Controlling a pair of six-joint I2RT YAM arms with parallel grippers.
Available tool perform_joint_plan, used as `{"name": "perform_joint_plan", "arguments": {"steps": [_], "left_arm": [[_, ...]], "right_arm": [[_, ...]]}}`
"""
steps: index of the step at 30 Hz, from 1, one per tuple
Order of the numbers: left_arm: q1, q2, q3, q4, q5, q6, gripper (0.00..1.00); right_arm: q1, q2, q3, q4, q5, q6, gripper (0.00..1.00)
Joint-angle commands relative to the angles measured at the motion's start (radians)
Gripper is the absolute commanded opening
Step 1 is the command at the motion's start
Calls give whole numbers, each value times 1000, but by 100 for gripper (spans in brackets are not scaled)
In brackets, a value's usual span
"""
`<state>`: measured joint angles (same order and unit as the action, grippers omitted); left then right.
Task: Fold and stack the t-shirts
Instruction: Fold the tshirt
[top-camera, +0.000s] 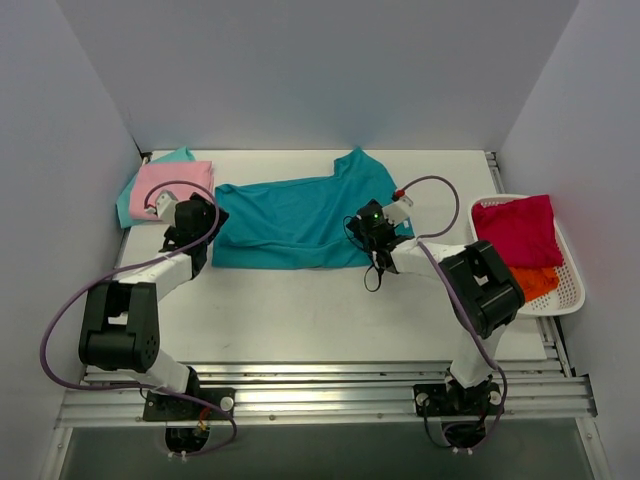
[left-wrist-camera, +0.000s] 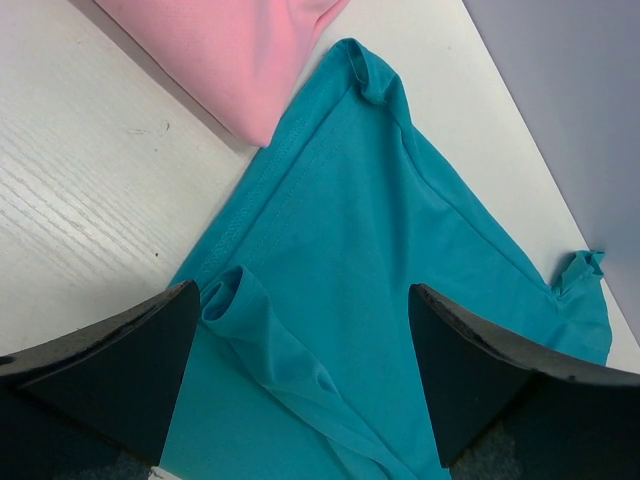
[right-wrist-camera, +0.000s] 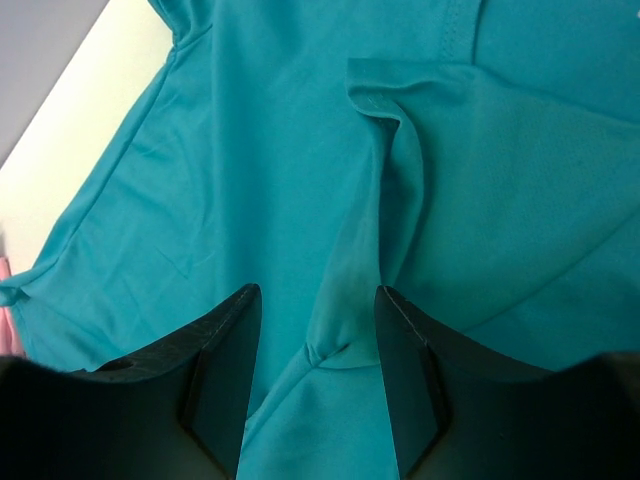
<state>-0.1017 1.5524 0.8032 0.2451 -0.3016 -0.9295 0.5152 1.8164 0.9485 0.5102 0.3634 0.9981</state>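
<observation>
A large teal t-shirt (top-camera: 300, 220) lies spread across the middle of the table. My left gripper (top-camera: 205, 222) hovers over its left edge, jaws wide open, with a rolled hem (left-wrist-camera: 250, 320) between the fingers (left-wrist-camera: 305, 340) and touching neither. My right gripper (top-camera: 372, 225) is over the shirt's right part, open, its fingers (right-wrist-camera: 318, 300) straddling a raised ridge of teal cloth (right-wrist-camera: 345, 300) with a gap on the left side only. A folded pink t-shirt (top-camera: 175, 185) rests on a light mint-teal one (top-camera: 180, 154) at the back left; the pink t-shirt (left-wrist-camera: 230, 50) also shows in the left wrist view.
A white basket (top-camera: 570, 290) at the right table edge holds a crimson t-shirt (top-camera: 520, 230) and an orange one (top-camera: 535, 282). Grey walls close in the back and both sides. Bare white table (top-camera: 300, 310) lies in front of the teal shirt.
</observation>
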Motion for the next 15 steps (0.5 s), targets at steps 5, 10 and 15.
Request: {"name": "perform_joint_plan", "arguments": {"steps": [5, 10, 15], "left_arm": [[7, 0, -5, 68, 19, 14, 94], [7, 5, -7, 74, 22, 12, 94], [5, 3, -15, 82, 24, 12, 94]], "right_arm": [[20, -65, -34, -47, 75, 4, 45], [32, -66, -39, -56, 100, 2, 44], [34, -33, -22, -35, 97, -1, 35]]}}
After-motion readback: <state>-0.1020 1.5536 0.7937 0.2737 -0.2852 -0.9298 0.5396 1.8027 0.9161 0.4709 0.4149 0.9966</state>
